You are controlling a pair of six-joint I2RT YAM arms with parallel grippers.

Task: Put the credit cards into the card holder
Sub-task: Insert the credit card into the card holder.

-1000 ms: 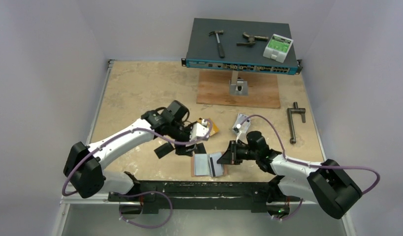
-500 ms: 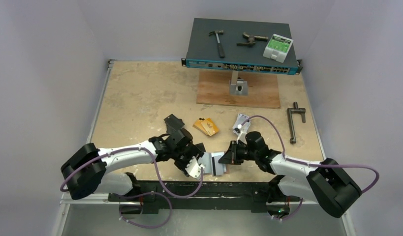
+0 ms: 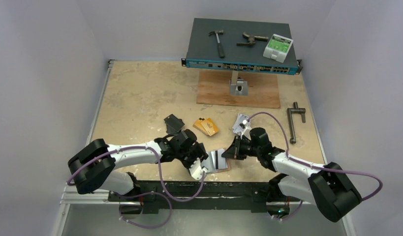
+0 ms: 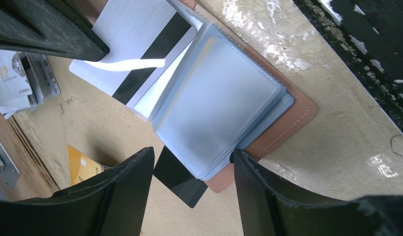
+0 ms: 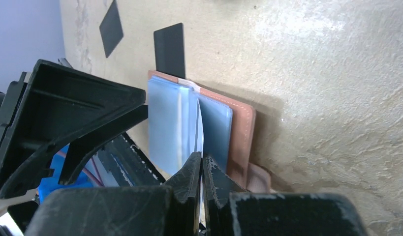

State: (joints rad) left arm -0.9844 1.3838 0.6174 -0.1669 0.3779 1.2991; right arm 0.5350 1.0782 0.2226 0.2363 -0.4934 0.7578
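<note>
Left wrist, card holder (image 4: 219, 118) between left fingers (image 4: 120, 196), right fingers (image 4: 42, 29) pinching silver card (image 4: 135, 29)

One pink card holder (image 4: 297, 110), one silver striped card (image 4: 135, 29), one orange card pile (image 3: 206, 127), two hammers (image 3: 218, 42), two robot arms (image 3: 130, 153) (image 3: 297, 167).

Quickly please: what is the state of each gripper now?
Left gripper: open, holding nothing, over the card holder.
Right gripper: closed on the silver card.
</note>
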